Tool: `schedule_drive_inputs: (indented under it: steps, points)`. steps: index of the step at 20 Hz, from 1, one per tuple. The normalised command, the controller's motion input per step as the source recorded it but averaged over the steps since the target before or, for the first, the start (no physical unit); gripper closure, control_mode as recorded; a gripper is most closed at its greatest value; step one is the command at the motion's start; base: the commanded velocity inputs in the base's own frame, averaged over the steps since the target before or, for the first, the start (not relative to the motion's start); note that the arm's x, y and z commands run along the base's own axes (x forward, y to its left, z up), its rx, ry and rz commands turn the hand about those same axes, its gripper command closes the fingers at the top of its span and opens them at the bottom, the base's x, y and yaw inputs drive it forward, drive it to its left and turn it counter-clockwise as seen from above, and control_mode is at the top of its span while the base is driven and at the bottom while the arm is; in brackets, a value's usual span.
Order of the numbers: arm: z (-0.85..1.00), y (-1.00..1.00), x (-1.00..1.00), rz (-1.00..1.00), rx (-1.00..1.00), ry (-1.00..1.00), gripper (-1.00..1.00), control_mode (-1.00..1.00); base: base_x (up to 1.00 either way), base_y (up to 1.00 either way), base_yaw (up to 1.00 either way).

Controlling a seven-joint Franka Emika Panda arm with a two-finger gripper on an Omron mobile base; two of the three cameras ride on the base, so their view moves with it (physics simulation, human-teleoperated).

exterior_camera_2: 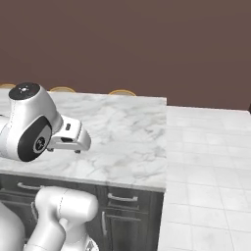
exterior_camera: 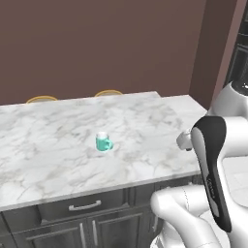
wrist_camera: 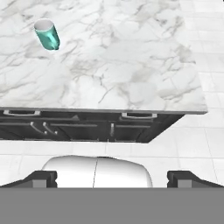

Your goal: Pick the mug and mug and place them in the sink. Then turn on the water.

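A teal mug (exterior_camera: 102, 142) with a white inside stands upright near the middle of the white-grey marble counter (exterior_camera: 58, 145), its handle toward the right. In the hand view the mug (wrist_camera: 47, 35) sits at the top left, far from my gripper (wrist_camera: 113, 178). The gripper is open, with its two dark fingertips (wrist_camera: 41, 178) wide apart and nothing between them. It hangs in front of the counter's near edge, over the cabinet fronts. My hand (exterior_camera_2: 68, 137) is held high, above the level of the counter top. The sink and the water are out of view.
Dark cabinet drawers with metal handles (exterior_camera: 85, 206) run under the counter. Two rounded chair backs (exterior_camera: 42, 99) (exterior_camera: 108, 92) peek over the far edge. The counter ends at the right, where pale tiled floor (exterior_camera_2: 206, 162) begins. A brown wall stands behind.
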Motion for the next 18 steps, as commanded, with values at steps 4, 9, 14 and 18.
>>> schedule_drive_inputs:
  steps: [4,9,14,18]
  points:
    - [0.0,0.0,0.0,0.0,0.0,0.0,-1.0,1.0,0.15,0.62,-0.06]
    - [0.0,0.0,0.0,0.0,0.0,0.0,-1.0,1.0,0.46,0.42,-0.01]
    - [0.0,0.0,0.0,0.0,0.0,0.0,-1.0,1.0,0.5,0.07,0.0]
    - [0.0,0.0,0.0,0.0,0.0,0.0,-1.0,1.0,0.26,0.0,0.04]
